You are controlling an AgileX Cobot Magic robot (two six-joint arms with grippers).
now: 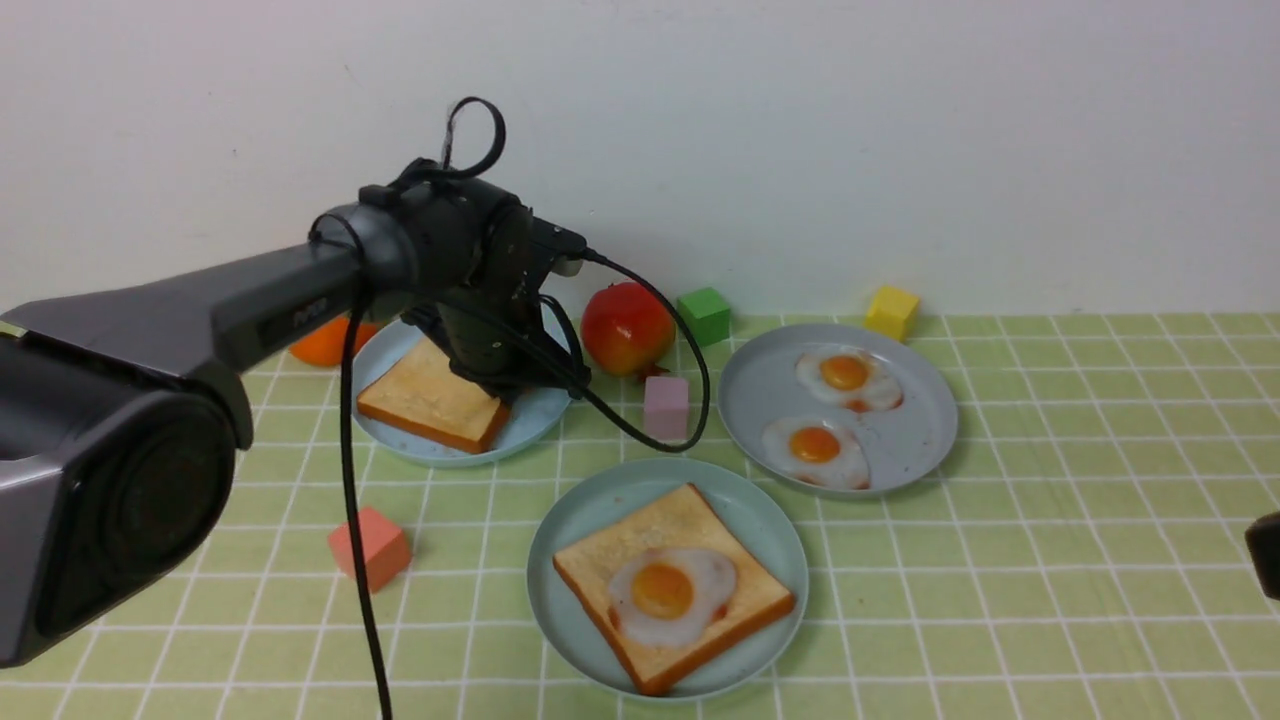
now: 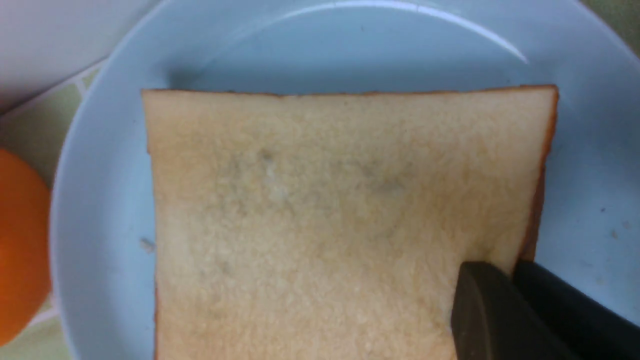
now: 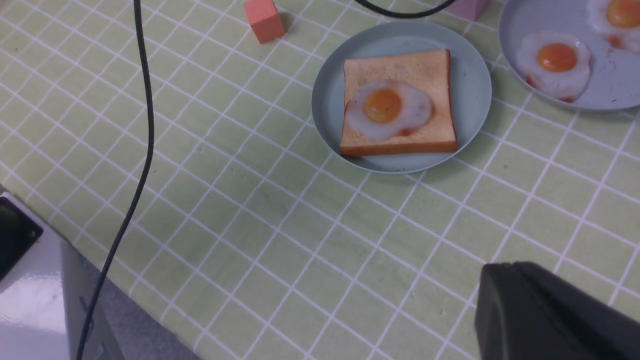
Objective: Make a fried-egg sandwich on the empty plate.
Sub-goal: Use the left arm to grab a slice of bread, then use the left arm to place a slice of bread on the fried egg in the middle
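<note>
A pale teal plate (image 1: 600, 510) at the front centre holds one toast slice (image 1: 745, 590) with a fried egg (image 1: 665, 592) on top. It also shows in the right wrist view (image 3: 470, 85) with its toast (image 3: 400, 62) and egg (image 3: 385, 107). A second toast slice (image 1: 425, 395) lies on the sky-blue plate (image 1: 530, 425) at the back left. My left gripper (image 1: 505, 390) is down on it. In the left wrist view the left gripper (image 2: 515, 267) pinches the edge of that toast (image 2: 325, 215). My right gripper (image 3: 510, 270) is shut and empty, raised at the right edge (image 1: 1265, 555).
A grey plate (image 1: 920, 420) at the back right holds two more eggs (image 1: 845, 375) (image 1: 815, 448). An orange (image 1: 320, 345), a red apple (image 1: 625, 328), and green (image 1: 705, 313), yellow (image 1: 891, 310), pink (image 1: 666, 405) and salmon (image 1: 370, 545) cubes stand around. A black cable (image 1: 355, 520) hangs from the left arm.
</note>
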